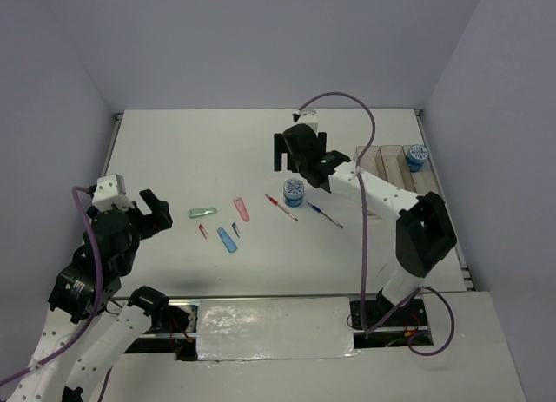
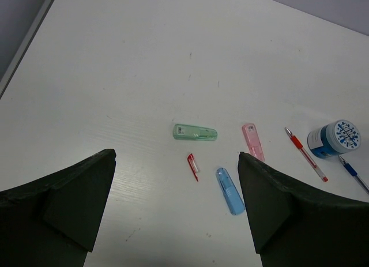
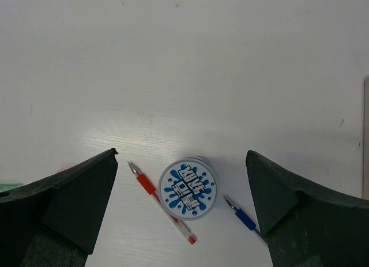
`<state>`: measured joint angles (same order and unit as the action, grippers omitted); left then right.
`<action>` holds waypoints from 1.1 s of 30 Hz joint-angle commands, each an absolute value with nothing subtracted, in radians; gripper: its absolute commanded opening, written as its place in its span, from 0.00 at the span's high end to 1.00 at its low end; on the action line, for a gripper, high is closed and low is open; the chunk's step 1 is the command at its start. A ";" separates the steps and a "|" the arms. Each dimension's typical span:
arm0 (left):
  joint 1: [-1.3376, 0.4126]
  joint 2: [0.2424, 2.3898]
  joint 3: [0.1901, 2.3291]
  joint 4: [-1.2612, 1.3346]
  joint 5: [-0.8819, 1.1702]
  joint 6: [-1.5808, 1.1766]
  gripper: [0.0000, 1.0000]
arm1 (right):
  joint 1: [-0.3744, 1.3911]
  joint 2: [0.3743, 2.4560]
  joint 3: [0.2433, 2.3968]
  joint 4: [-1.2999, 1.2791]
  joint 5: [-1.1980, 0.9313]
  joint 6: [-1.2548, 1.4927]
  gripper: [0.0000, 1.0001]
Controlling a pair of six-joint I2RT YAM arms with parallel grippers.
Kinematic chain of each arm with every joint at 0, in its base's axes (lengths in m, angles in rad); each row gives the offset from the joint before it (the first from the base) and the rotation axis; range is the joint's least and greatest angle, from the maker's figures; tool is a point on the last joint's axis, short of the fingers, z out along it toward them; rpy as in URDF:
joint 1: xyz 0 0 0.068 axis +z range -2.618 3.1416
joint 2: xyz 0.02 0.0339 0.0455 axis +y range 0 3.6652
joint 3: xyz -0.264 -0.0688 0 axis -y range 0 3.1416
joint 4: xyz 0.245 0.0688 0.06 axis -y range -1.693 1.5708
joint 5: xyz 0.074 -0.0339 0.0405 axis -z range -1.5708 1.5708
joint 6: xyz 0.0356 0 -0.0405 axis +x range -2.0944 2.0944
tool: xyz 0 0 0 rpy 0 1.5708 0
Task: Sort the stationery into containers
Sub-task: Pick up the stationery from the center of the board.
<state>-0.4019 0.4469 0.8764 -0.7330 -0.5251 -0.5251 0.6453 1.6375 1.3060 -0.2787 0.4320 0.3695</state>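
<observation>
Just under the open right hand (image 3: 181, 153) sat a tub (image 3: 187, 190); the open left hand (image 2: 177, 153) was far off.

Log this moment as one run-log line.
right tool open over loose tub | left tool open, empty | other tub in rightmost bin | red pen, blue pen on table

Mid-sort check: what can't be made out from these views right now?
Bins: in the top view the right arm covers their near ends, so anything lying there is hidden.
Blue pen: in the right wrist view its rear end goes behind a finger; in the left wrist view the right edge cuts it off.
Small dark piece beside the blue oblong piece: top view, too small to identify.
</observation>
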 commanded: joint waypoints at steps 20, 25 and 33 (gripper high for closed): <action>-0.407 0.459 0.873 -0.695 -0.512 -0.505 0.01 | 0.663 1.864 1.359 -0.380 0.354 0.364 0.01; -0.407 0.457 0.874 -0.693 -0.511 -0.505 0.01 | 0.663 1.881 1.351 -0.371 0.336 0.364 0.03; -0.407 0.449 0.873 -0.695 -0.512 -0.503 0.01 | 0.664 1.859 1.344 -0.365 0.319 0.370 0.41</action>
